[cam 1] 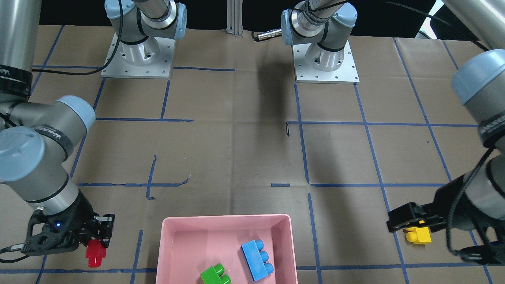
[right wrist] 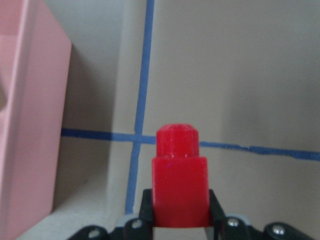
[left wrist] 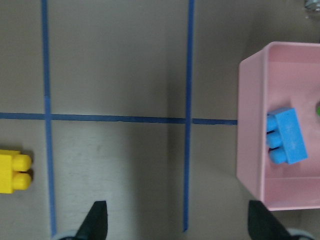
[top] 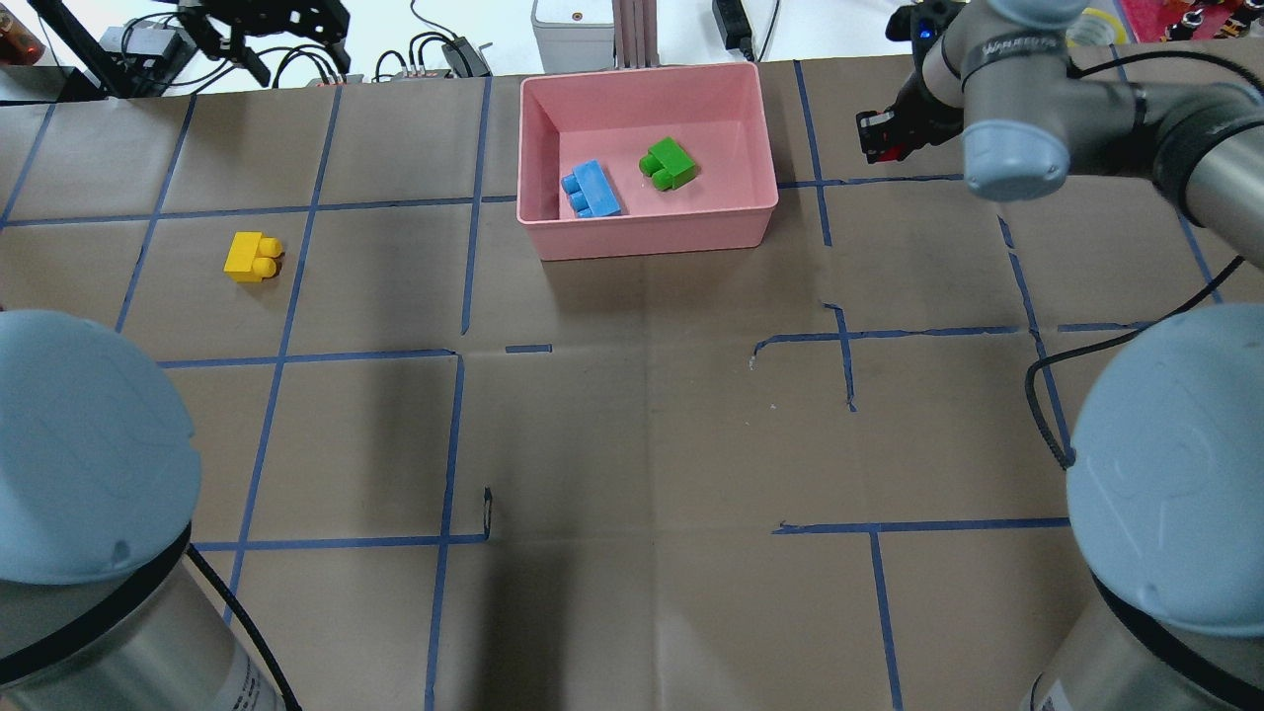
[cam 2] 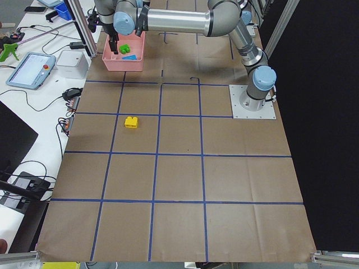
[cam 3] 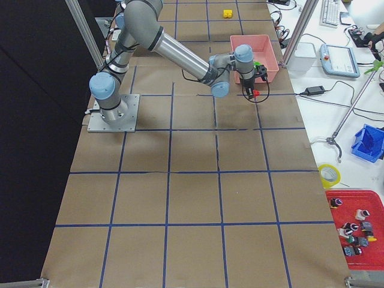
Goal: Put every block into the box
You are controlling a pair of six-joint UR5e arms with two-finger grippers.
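Note:
The pink box [top: 642, 232] stands at the table's far middle, with the blue block [top: 590, 190] and the green block [top: 670, 163] lying inside. The yellow block [top: 253, 257] lies on the paper well left of the box. My right gripper [top: 879, 138] is shut on the red block [right wrist: 180, 175], stud pointing forward, low over the paper just right of the box wall [right wrist: 30, 125]. My left gripper [left wrist: 180, 222] is open and empty. It hangs high between the yellow block [left wrist: 12, 171] and the box [left wrist: 250, 125].
Brown paper with a blue tape grid covers the table. The two arm bases [cam 1: 138, 55] [cam 1: 325, 59] stand at the robot's side. Cables and devices [top: 444, 49] lie just beyond the box past the far edge.

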